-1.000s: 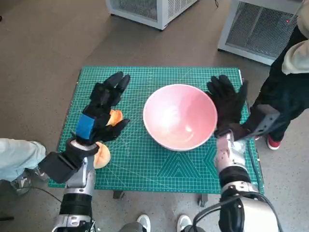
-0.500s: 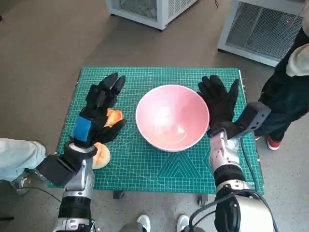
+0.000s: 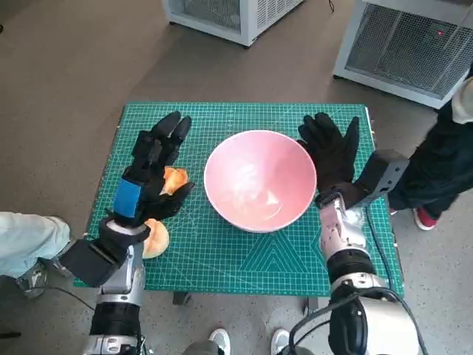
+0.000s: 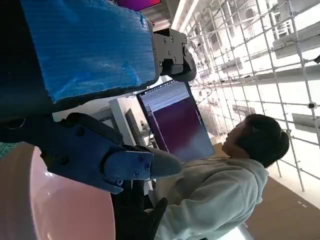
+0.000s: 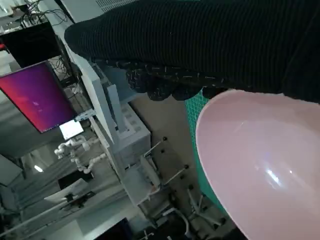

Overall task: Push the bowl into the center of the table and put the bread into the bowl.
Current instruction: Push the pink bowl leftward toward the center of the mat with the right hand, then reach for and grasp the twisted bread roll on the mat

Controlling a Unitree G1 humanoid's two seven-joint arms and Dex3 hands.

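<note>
text: none legible | cutting mat (image 3: 222, 251): grid lines only | monitor (image 4: 175, 120): unreadable

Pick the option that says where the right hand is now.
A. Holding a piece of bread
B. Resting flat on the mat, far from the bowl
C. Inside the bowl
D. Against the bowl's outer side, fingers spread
D: in the head view the right hand stands at the outer side of the pink bowl, fingers spread and holding nothing.
</note>
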